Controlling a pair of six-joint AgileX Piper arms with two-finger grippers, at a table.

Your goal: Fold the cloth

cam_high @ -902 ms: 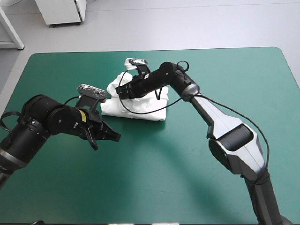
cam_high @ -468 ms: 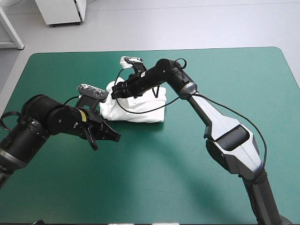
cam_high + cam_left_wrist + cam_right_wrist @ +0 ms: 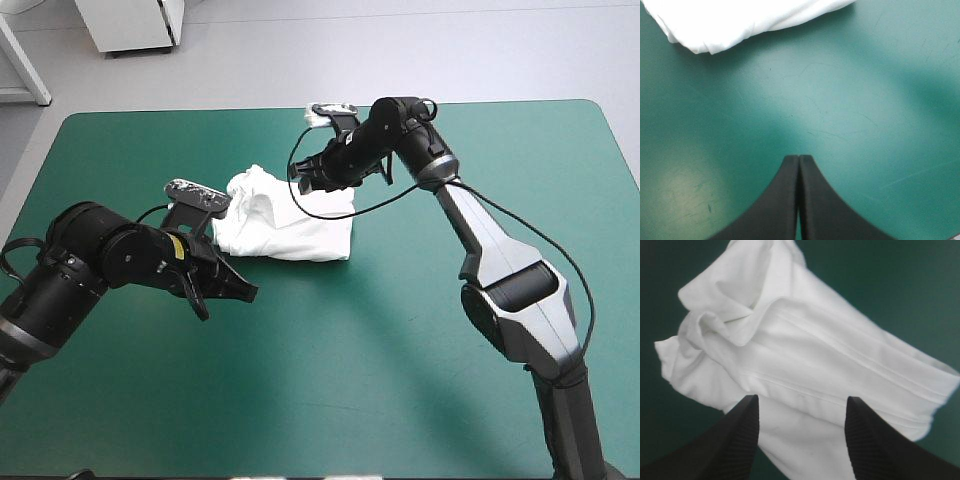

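the t-shirt (image 3: pixel 290 225) lies as a folded white bundle on the teal-green cover (image 3: pixel 400 390), a little left of centre. right gripper (image 3: pixel 802 401) hangs over its far edge, black fingers spread wide, nothing in them. left gripper (image 3: pixel 798 159) sits near the bundle's near edge, clear of it, fingers pressed together into a point.

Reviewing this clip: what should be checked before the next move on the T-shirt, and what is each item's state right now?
1. Right hand open, holding nothing: ok.
2. Left hand shut, apart from the T-shirt: ok.
3. T-shirt wholly on the table, away from its edges: ok.
4. T-shirt folded neatly: not ok; the end toward the table's left edge is rumpled.
5. Lower layers lined up: cannot tell, hidden under the top layer.
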